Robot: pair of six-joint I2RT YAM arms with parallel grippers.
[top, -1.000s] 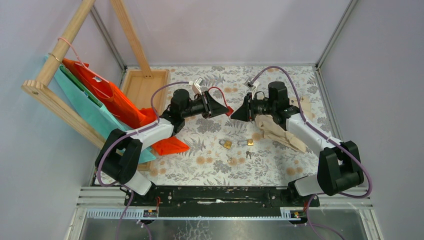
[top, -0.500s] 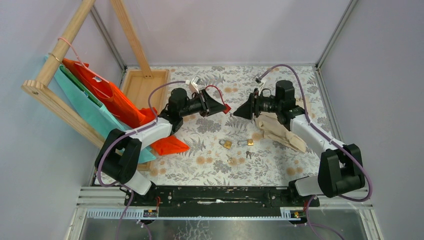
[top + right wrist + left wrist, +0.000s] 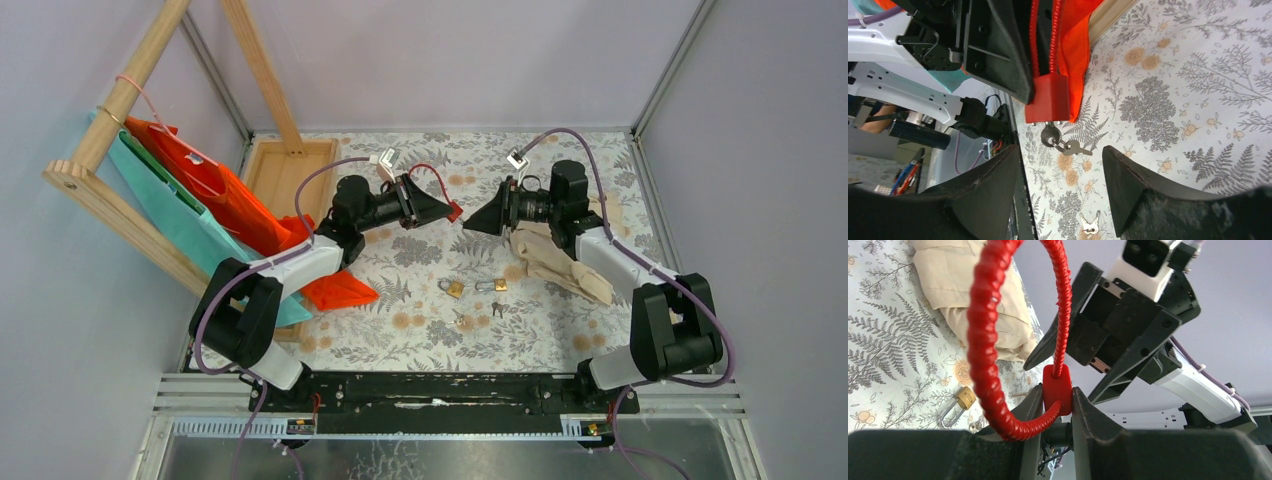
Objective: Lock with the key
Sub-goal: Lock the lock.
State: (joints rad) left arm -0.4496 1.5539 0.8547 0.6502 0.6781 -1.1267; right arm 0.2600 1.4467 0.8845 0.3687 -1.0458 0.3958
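My left gripper (image 3: 441, 210) is shut on the small red lock (image 3: 455, 212), held above the table's middle. In the left wrist view the red body (image 3: 1057, 386) is pinched between the pads, and its red cable shackle (image 3: 982, 340) loops up and back into it. The right wrist view shows the key (image 3: 1050, 135) stuck in the lock's (image 3: 1048, 100) underside, with a second key (image 3: 1076, 147) hanging from its ring. My right gripper (image 3: 1060, 150) faces the lock from the right, open, a little short of the key and touching nothing.
Two small brass padlocks (image 3: 455, 289) (image 3: 499, 285) and loose keys (image 3: 497, 308) lie on the floral table nearer the bases. A beige cloth (image 3: 550, 260) lies under the right arm. At the left are a wooden tray (image 3: 290, 170), orange bags (image 3: 230, 195) and a wooden frame (image 3: 110, 130).
My right gripper has opened, let go of the key and risen slightly. The left gripper, still holding the lock, has shifted a little up the table.
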